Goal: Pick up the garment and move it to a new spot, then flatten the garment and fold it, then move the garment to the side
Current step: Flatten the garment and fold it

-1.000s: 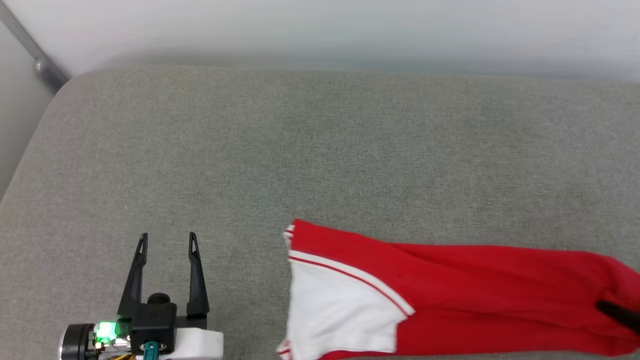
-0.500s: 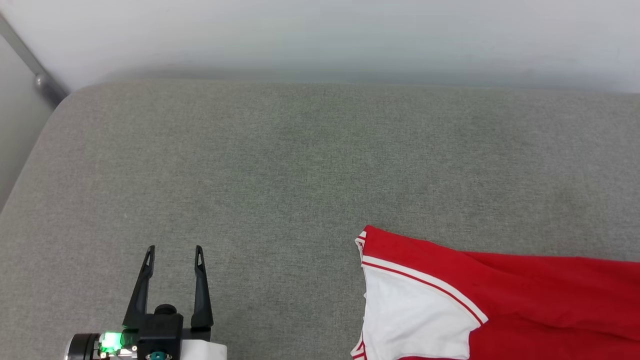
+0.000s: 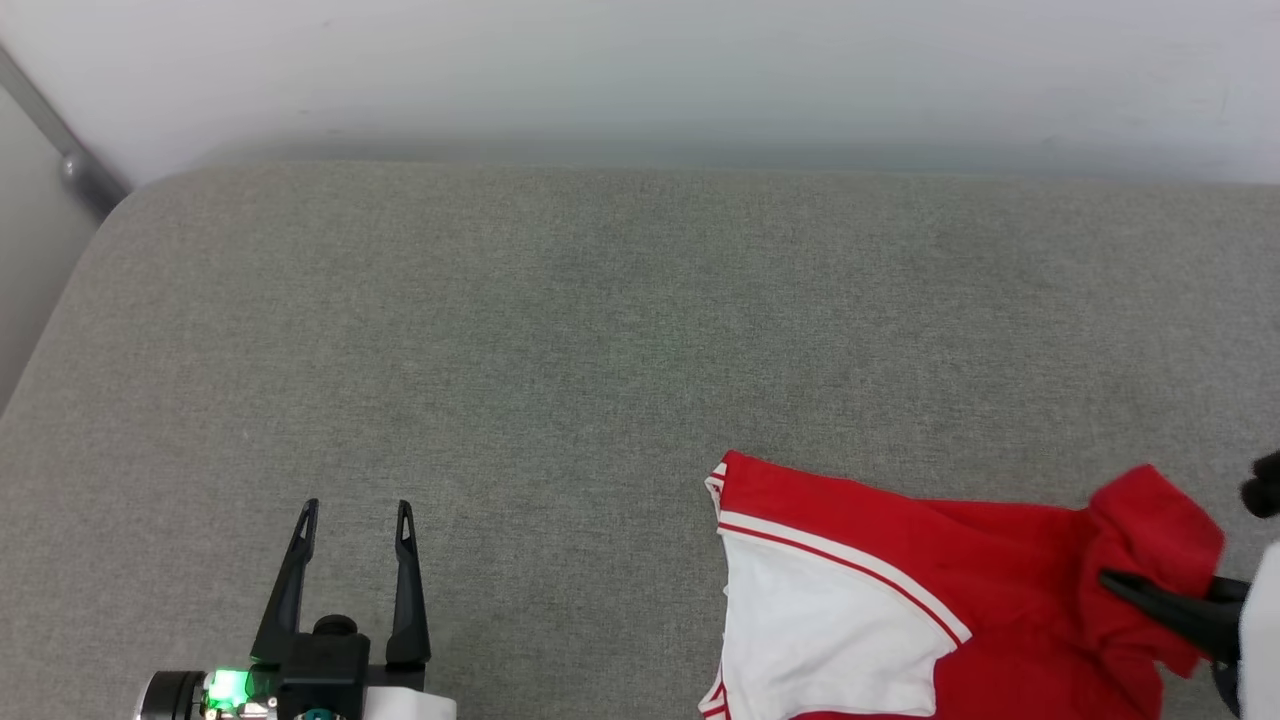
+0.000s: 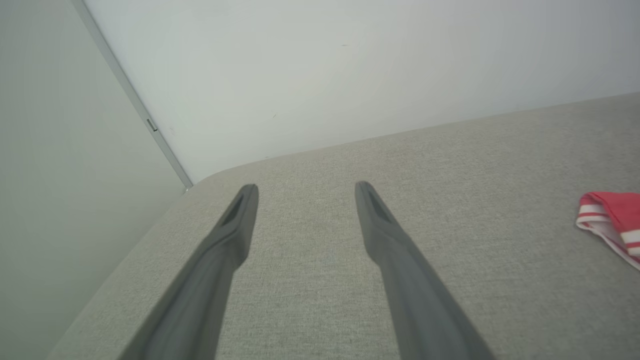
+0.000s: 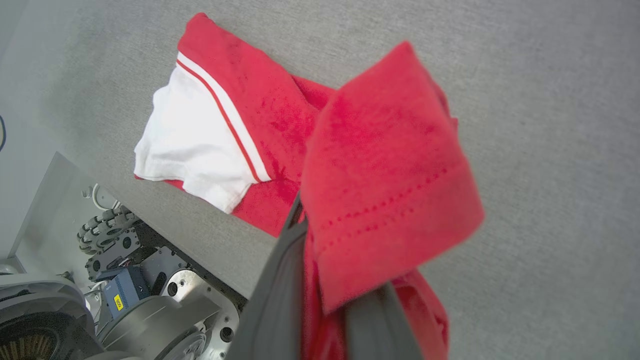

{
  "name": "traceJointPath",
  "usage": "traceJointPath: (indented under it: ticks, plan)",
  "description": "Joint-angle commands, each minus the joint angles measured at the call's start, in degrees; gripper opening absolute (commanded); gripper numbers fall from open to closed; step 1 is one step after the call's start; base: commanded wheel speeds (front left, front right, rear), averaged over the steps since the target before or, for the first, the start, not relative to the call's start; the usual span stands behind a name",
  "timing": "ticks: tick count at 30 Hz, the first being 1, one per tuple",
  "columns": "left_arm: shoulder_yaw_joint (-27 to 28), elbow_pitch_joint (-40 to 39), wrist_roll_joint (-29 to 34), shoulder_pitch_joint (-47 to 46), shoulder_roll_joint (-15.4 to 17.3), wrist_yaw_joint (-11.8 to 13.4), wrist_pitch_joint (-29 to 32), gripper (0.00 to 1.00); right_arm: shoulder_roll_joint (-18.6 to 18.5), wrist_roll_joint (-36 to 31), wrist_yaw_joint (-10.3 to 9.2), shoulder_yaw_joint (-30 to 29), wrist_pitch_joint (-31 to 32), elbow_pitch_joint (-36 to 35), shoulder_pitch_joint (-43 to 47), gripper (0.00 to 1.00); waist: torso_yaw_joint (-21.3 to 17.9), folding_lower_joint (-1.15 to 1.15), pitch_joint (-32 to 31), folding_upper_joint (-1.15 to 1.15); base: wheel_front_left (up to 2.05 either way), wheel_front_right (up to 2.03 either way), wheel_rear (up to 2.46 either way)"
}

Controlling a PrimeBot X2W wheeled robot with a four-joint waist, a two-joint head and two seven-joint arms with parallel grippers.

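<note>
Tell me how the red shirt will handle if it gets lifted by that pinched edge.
Probably floppy: the garment drapes over the right end effector and folds on itself. Likely light, since a narrow pinch holds the hem up. The rest may drag on the grey cushion, whose weave looks grippy.

Grey fabric cushion [image 3: 560, 330] with rounded corner, plain white wall [image 3: 640, 70] behind, grey metal rail [image 3: 75, 172] at left

Bare indoor room, grey cushion [image 3: 500, 350], white wall [image 3: 640, 70]
</note>
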Motion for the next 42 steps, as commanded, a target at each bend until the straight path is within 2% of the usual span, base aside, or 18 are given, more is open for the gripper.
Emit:
traceJointPath:
  ticks: [1, 4, 9, 18, 24, 30, 31, 32, 33, 37, 42]
  plan:
    - [-0.21, -0.05, 0.23, -0.93, -0.11, -0.2, -0.25, 1.0, 1.4, -0.71, -0.03, 1.31, 0.66, -1.39, -2.18, 0.0, 0.21, 0.0, 0.27, 0.0, 0.0, 0.0, 0.0]
    - [-0.36, 0.11, 0.13, -1.31, -0.34, -0.31, -0.25, 1.0, 3.13, -1.89, -0.03, 4.21, 2.1, -3.05, -4.81, 0.0, 0.53, 0.0, 0.65, 0.0, 0.0, 0.0, 0.0]
    - [-0.47, 0.29, -0.1, -2.7, -0.75, -0.93, -0.25, 1.0, 8.19, -5.14, -0.04, 12.83, 5.41, -2.78, -12.99, 0.0, 1.06, 0.0, 1.92, 0.0, 0.0, 0.0, 0.0]
    - [-0.69, 0.34, 0.0, -4.82, -1.83, -1.83, -0.25, 1.0, 16.99, -9.6, -0.03, 28.6, 5.24, 8.06, -27.2, 0.0, 2.22, 0.0, 4.88, 0.0, 0.0, 0.0, 0.0]
    - [-0.84, 0.8, 0.06, -6.01, -2.68, -2.03, -0.25, 1.0, 18.77, -11.53, -0.03, 37.02, 2.05, 16.69, -32.14, 0.0, 3.37, 0.0, 6.39, 0.0, 0.0, 0.0, 0.0]
    - [-0.43, 1.27, 0.04, -5.75, -2.92, -2.2, -0.25, 1.0, 17.89, -11.88, -0.04, 42.87, -2.08, 22.9, -34.2, 0.0, 3.51, 0.0, 6.15, 0.0, 0.0, 0.0, 0.0]
    - [-0.27, 1.41, 0.0, -5.37, -2.89, -2.17, -0.25, 1.0, 17.91, -11.88, -0.04, 43.06, -3.61, 23.21, -34.37, 0.22, 3.35, 0.0, 5.78, 0.0, 0.0, 0.0, 0.0]
    - [-0.14, 1.53, -0.04, -5.03, -2.84, -2.13, -0.25, 1.0, 18.05, -11.4, -0.04, 43.08, -4.96, 23.28, -34.42, 0.78, 3.13, 0.0, 5.35, 0.0, 0.0, 0.0, 0.0]
    - [-0.03, 1.63, -0.08, -4.73, -2.78, -2.16, -0.25, 1.0, 17.86, -11.35, -0.03, 43.32, -6.37, 22.92, -34.58, 1.0, 2.91, 0.0, 4.84, 0.0, 0.0, 0.0, 0.0]
    - [0.44, 1.81, -0.09, -3.78, -2.52, -2.24, -0.25, 1.0, 15.61, -13.2, -0.03, 42.6, -13.38, 19.61, -34.73, 1.0, 1.88, 0.0, 2.58, 0.0, 0.0, 0.0, 0.0]
    - [0.9, 1.24, -0.01, -2.2, -2.54, -2.2, -0.25, 1.0, 13.92, -18.62, -0.04, 34.73, -24.21, 17.26, -31.64, 1.0, -0.04, 0.0, -0.01, 0.0, 0.0, 0.0, 0.0]
